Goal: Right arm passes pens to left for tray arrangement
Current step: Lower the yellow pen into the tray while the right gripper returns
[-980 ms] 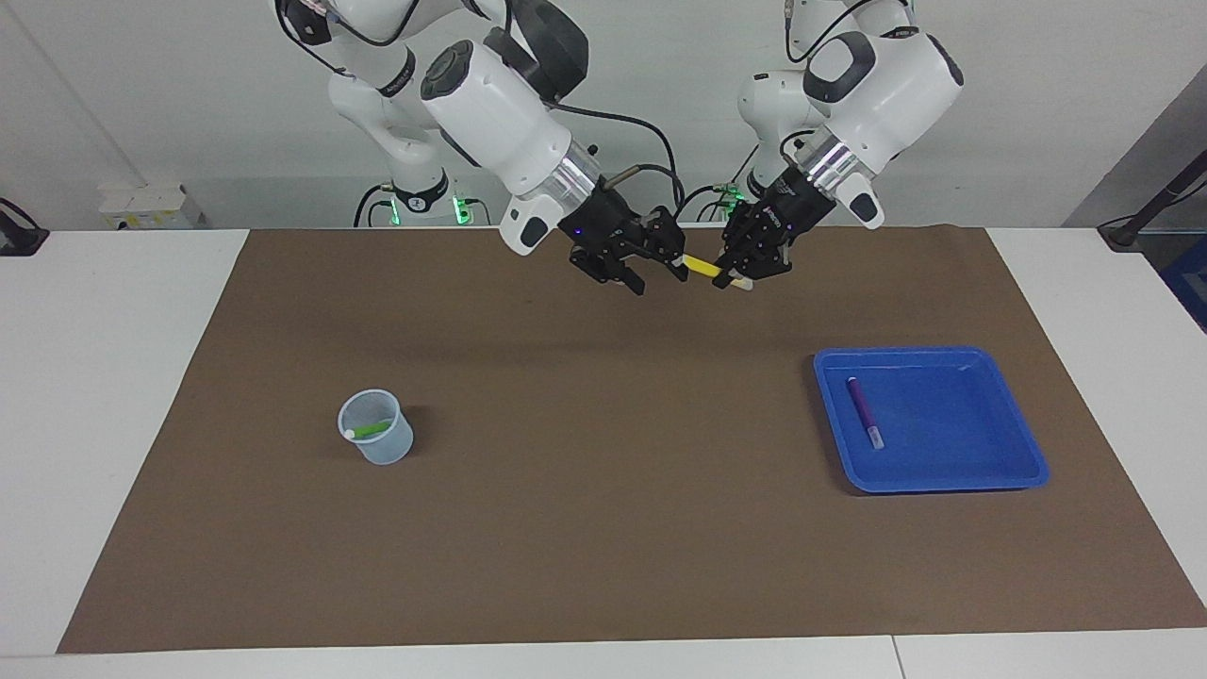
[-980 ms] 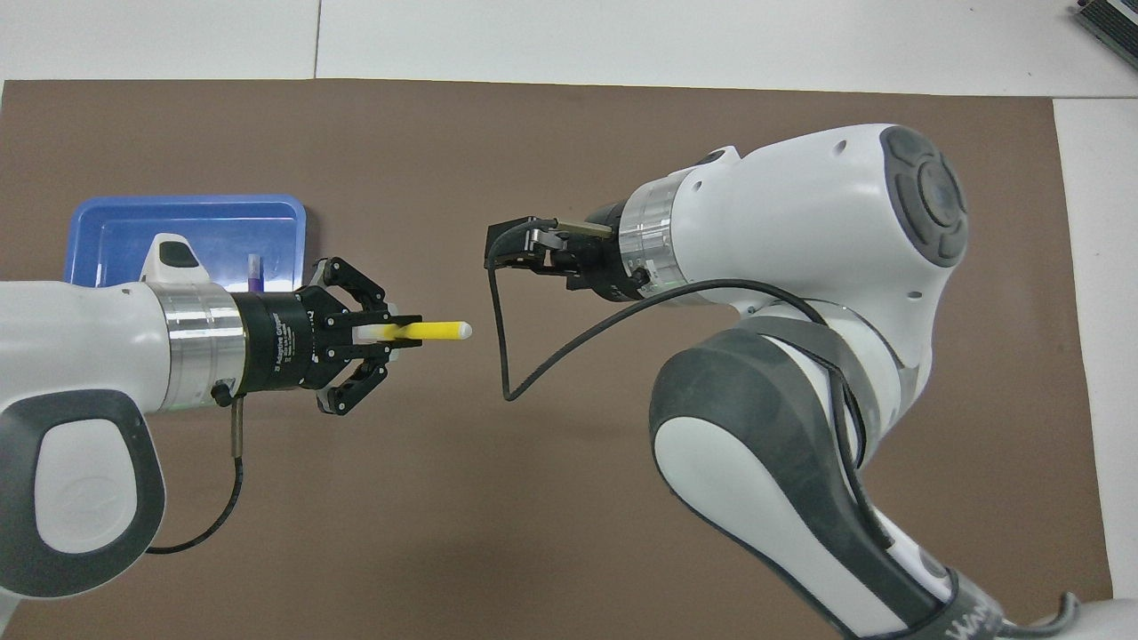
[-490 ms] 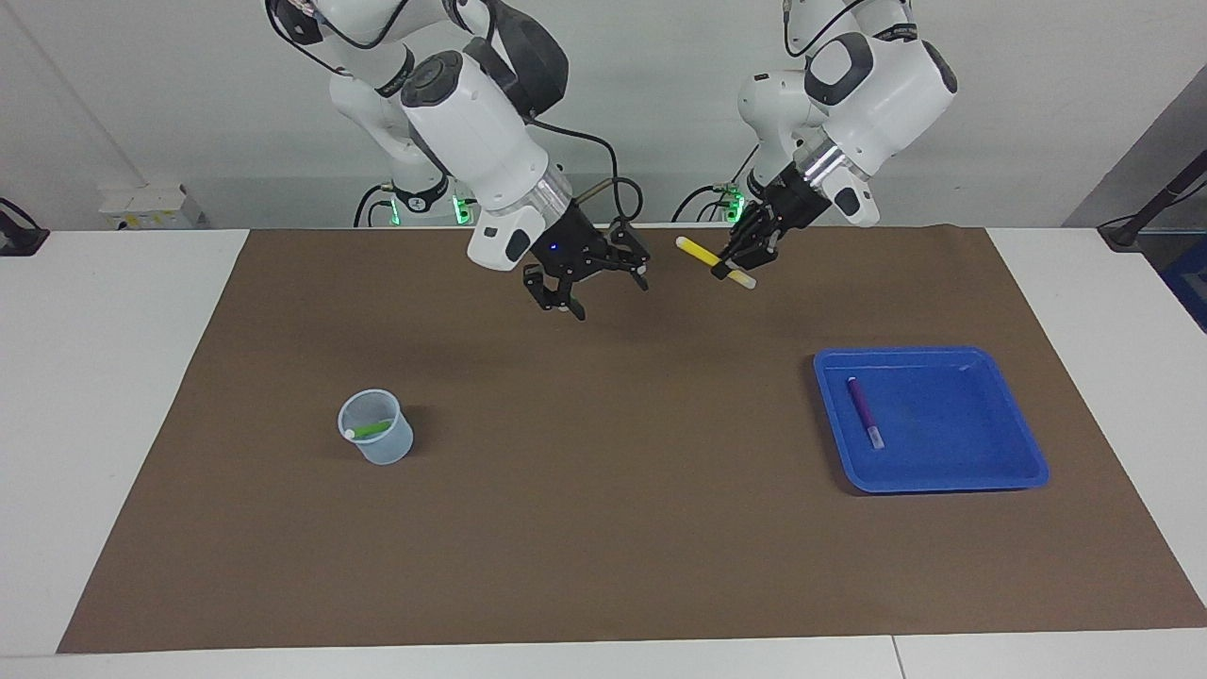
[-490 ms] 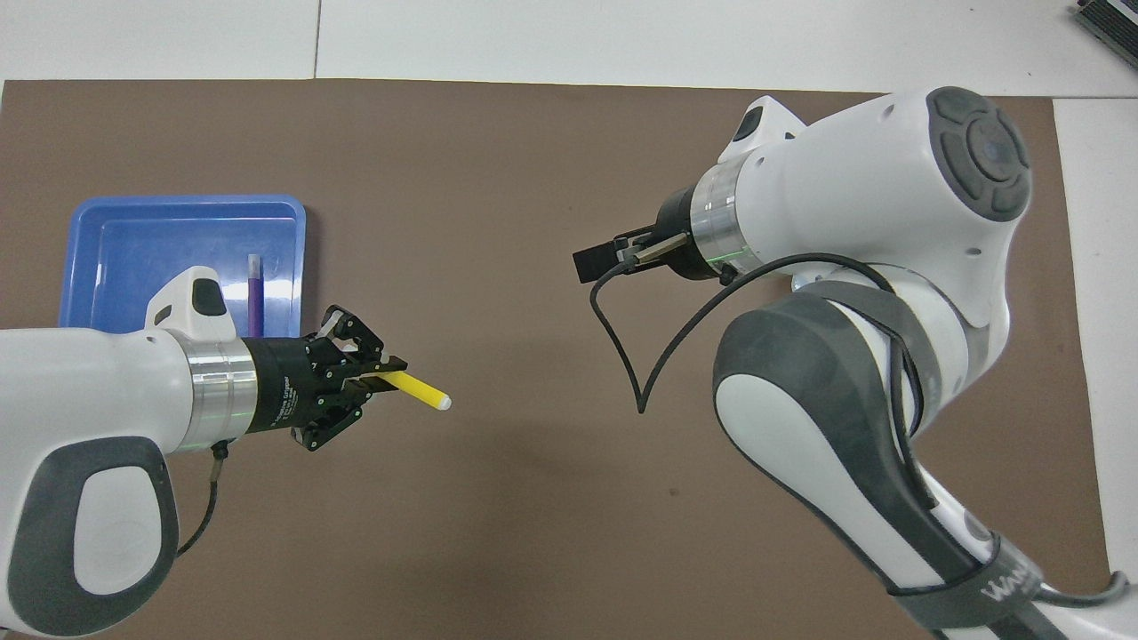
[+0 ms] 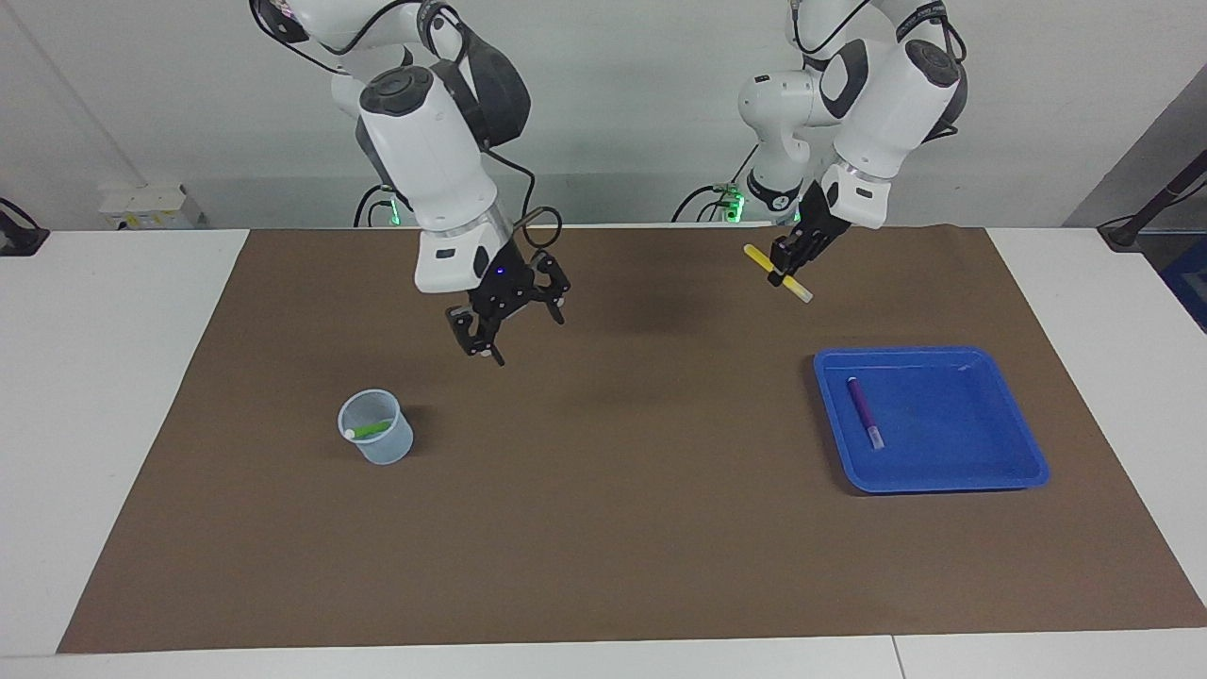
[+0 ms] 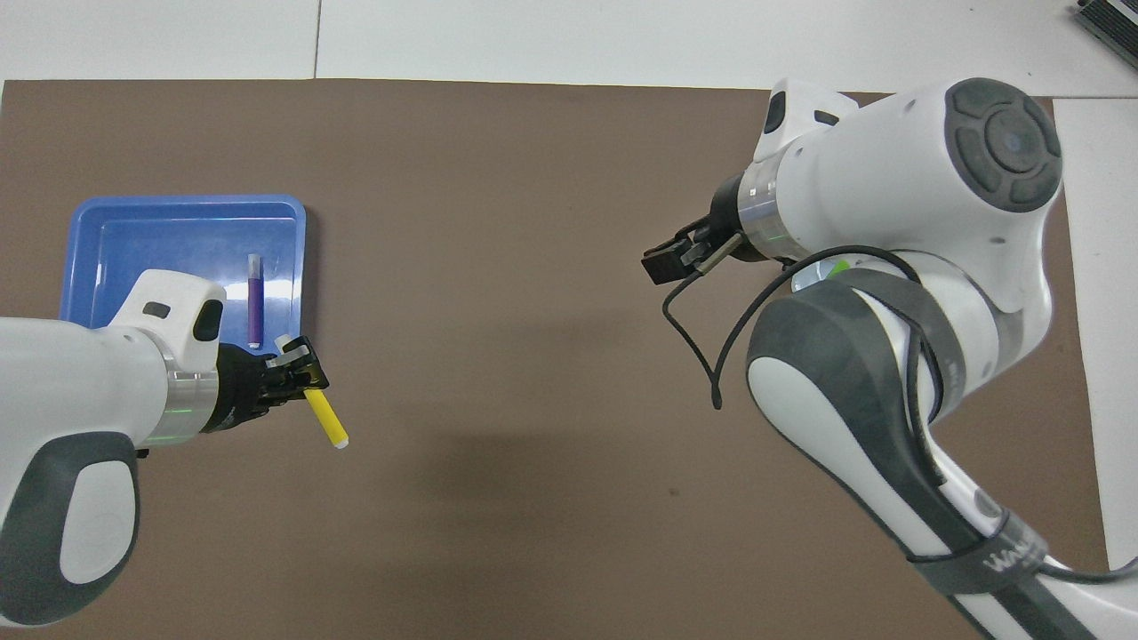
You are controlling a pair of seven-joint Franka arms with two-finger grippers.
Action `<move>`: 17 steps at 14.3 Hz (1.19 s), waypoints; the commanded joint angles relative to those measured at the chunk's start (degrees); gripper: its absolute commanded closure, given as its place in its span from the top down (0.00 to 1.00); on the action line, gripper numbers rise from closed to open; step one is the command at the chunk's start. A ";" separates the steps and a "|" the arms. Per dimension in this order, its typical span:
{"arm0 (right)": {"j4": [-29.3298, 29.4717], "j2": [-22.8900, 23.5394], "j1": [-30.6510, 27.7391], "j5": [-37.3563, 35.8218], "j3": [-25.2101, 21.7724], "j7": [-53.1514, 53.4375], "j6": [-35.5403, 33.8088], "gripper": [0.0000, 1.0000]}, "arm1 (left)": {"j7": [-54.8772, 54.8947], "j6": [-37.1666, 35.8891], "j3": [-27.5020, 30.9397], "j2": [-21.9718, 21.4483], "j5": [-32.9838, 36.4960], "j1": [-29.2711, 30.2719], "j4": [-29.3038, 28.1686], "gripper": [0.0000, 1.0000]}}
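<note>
My left gripper (image 5: pixel 782 273) is shut on the yellow pen (image 5: pixel 800 291) and holds it tilted in the air, over the mat just nearer to the robots than the blue tray (image 5: pixel 943 483). In the overhead view the left gripper (image 6: pixel 298 377) and the yellow pen (image 6: pixel 326 421) are at the tray's (image 6: pixel 178 204) corner. The purple pen (image 5: pixel 864 411) lies in the tray and also shows in the overhead view (image 6: pixel 254 300). My right gripper (image 5: pixel 511 326) is open and empty over the mat. The green pen (image 5: pixel 372 429) lies in a translucent cup (image 5: pixel 379 449).
A brown mat (image 5: pixel 603 547) covers most of the white table. The cup stands toward the right arm's end, the tray toward the left arm's end. In the overhead view the right arm (image 6: pixel 889 222) hides most of the cup.
The right gripper has swung away toward the cup's end, open. The left gripper has carried the pen toward the tray and turned it.
</note>
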 commanded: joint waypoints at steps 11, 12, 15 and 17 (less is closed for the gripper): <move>-6.07 6.82 -13.22 -13.12 0.37 -17.38 6.29 0.94 | 30.16 4.60 -0.19 17.02 13.42 13.09 10.52 0.00; -6.07 7.70 -13.49 -13.29 0.11 -17.47 6.38 0.92 | 31.31 5.75 -0.19 18.25 14.99 14.41 11.22 0.00; -6.07 8.93 -13.75 -15.57 -0.42 -17.64 7.07 0.84 | 31.58 6.02 -0.19 21.07 18.34 15.30 14.64 0.00; -6.07 10.00 -14.63 -16.37 -0.42 -19.04 7.96 0.84 | 31.58 9.43 -0.19 24.75 18.43 16.17 15.35 0.00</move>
